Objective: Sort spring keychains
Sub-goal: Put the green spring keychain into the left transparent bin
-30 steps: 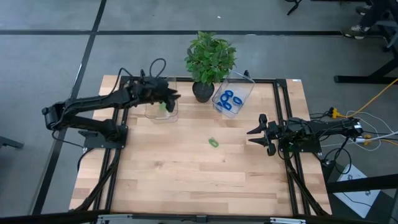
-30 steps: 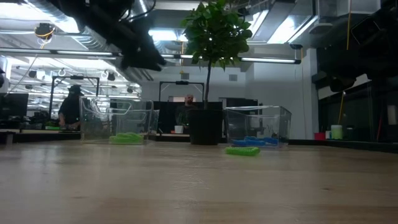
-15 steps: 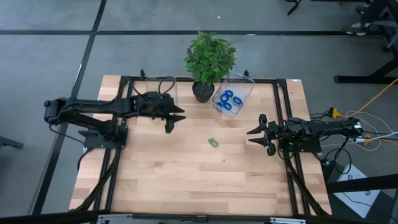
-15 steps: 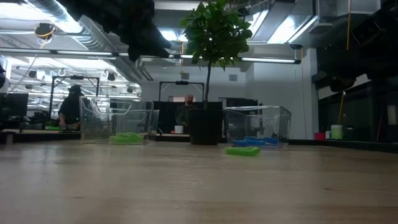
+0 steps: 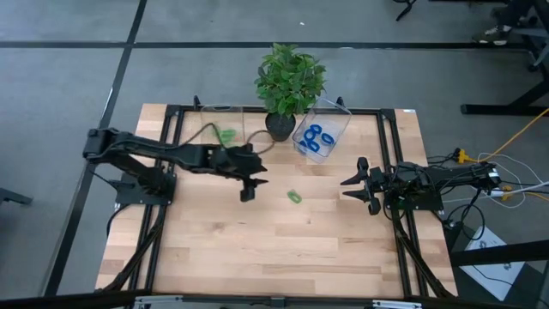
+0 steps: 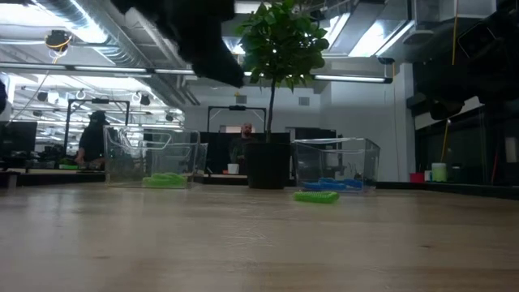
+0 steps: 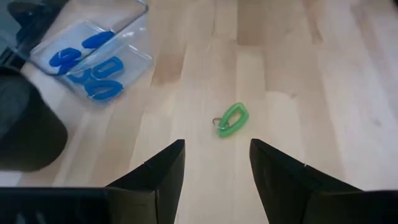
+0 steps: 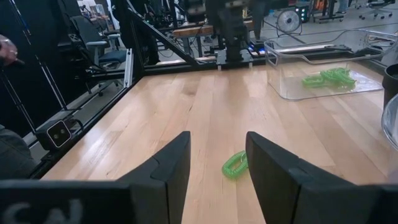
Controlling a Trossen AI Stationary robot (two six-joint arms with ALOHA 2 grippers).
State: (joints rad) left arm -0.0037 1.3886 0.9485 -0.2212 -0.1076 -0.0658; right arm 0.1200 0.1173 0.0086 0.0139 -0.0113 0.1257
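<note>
Left claw (image 5: 248, 190) has swung away from the clear bin of green keychains (image 8: 328, 77) toward mid-tabletop (image 5: 257, 249) — now hovers high up, still well short of the lone green keychain (image 5: 294, 196), fingers apart, empty. Keychain lies flat, w/ nothing touching it. Blue keychains (image 5: 316, 139) sit in the other bin by the plant (image 5: 290, 79). Right claw (image 5: 353, 184) waits at the right edge, fingers spread.
</note>
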